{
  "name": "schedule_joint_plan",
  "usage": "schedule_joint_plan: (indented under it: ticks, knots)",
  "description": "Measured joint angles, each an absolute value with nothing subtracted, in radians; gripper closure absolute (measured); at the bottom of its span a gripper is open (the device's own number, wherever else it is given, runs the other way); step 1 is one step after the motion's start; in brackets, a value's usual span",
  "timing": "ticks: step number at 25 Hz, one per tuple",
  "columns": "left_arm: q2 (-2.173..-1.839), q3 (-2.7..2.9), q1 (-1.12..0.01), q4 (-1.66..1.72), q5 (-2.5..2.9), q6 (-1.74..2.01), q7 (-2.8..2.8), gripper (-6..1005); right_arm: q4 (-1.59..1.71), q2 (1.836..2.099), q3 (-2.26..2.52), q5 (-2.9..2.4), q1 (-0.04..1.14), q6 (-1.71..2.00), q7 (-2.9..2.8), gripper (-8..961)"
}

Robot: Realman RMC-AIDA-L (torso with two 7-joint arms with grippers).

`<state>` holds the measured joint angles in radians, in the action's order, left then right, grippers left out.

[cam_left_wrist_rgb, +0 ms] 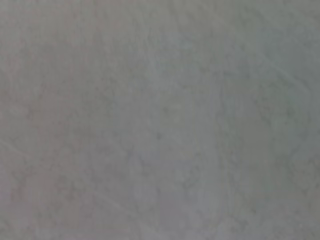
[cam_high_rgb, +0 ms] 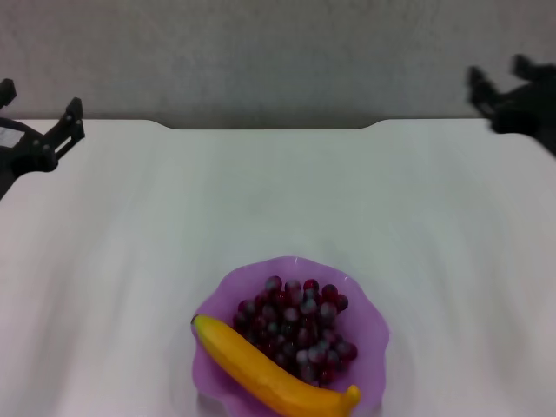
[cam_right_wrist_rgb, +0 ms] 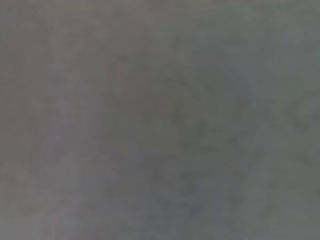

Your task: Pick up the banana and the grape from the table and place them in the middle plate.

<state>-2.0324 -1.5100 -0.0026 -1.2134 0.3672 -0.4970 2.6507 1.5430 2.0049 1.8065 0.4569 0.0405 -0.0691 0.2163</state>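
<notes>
The purple scalloped plate (cam_high_rgb: pixel 369 304) sits on the white table (cam_high_rgb: pixel 278 200) near the front edge, in the middle. The yellow-orange banana (cam_high_rgb: pixel 265 369) lies across the plate's front, its dark stem tip pointing left. The bunch of dark red-purple grapes (cam_high_rgb: pixel 300 326) lies in the plate just behind the banana and touches it. My left gripper (cam_high_rgb: pixel 42 100) is open and empty at the far left, by the table's back edge. My right gripper (cam_high_rgb: pixel 497 69) is open and empty at the far right, above the back edge. Both wrist views show only a plain grey surface.
The table's far edge has a shallow notch (cam_high_rgb: pixel 269 127) in the middle, with a grey wall (cam_high_rgb: pixel 261 52) behind it. Nothing else stands on the tabletop around the plate.
</notes>
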Motion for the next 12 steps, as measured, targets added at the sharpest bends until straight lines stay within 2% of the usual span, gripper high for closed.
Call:
schedule_joint_plan:
  ticks: [11,12]
  knots:
    - [-2.032,-1.490,0.015,-1.236,0.408,-0.515,2.640,122,1.519,2.008,1.686,0.455,-0.043,-0.006,0.217,380]
    - [-2.032,-1.486,0.016,-1.236,0.408,-0.515,2.640,122,1.511,2.009,1.681,0.457,-0.057,0.023,0.215,354]
